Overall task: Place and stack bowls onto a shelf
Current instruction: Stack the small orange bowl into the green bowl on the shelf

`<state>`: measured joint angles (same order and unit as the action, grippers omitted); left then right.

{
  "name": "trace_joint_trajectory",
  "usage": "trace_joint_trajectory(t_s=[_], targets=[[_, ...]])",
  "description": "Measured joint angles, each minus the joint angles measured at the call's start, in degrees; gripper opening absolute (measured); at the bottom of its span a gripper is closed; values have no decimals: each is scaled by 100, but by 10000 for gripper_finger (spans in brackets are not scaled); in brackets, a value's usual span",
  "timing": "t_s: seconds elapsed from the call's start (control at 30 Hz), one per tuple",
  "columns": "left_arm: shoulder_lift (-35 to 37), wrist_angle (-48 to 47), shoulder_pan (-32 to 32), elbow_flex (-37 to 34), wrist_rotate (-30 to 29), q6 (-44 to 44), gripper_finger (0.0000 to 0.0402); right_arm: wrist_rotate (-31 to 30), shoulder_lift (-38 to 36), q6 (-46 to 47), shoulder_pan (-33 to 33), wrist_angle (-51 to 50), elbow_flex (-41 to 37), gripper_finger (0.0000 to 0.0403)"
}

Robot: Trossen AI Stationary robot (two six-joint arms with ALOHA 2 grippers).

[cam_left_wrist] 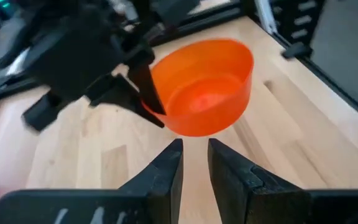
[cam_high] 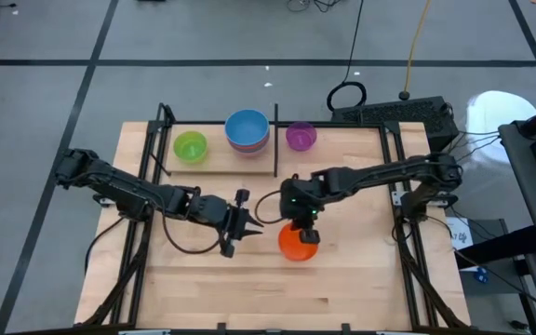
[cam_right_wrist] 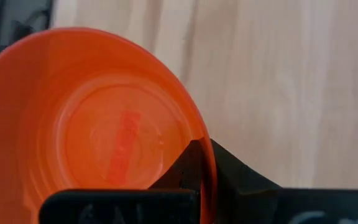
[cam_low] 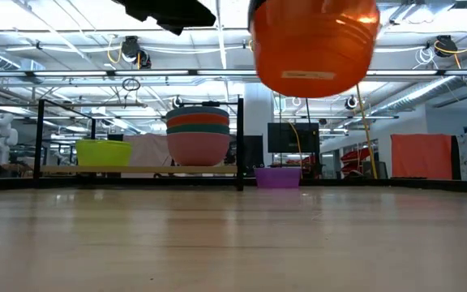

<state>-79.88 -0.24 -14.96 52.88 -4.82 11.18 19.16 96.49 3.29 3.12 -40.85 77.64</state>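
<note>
- The right end effector, just right of centre in the overhead frame, is clamped on the rim of an orange bowl, one finger inside the wall and one outside.
- From counter level the orange bowl hangs at the top of the frame, right of centre, clear of the light-wood counter below it.
- The right wrist camera shows the bowl's hollow filling the left of the frame, its rim pinched between the dark fingers at the lower centre.
- The left end effector sits just left of the bowl in the overhead frame, holding nothing, its fingers a narrow gap apart and aimed at the orange bowl.
- The shelf, a narrow plank in a black frame, lies across the upper centre of the overhead frame.
- On it a green bowl stands at the left and a stack topped by a blue bowl to its right.
- From counter level that stack shows pink at the bottom, with teal and red bands above.
- A purple bowl rests on the counter just right of the shelf's end, apart from the stack.
</note>
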Motion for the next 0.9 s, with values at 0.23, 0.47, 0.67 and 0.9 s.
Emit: trace_joint_trajectory(t_s=[0.23,0.47,0.67,0.9], targets=[[0,-164,-21,0,350,1001,81,222,506,-114,-165,-69,676,0],[2,-718,-55,0,374,2121,81,341,730,-112,-360,-58,838,0],[2,-688,-55,0,371,3048,81,434,730,-116,-381,60,838,0],[2,-824,-44,0,619,3234,81,666,730,-106,-383,507,840,0]])
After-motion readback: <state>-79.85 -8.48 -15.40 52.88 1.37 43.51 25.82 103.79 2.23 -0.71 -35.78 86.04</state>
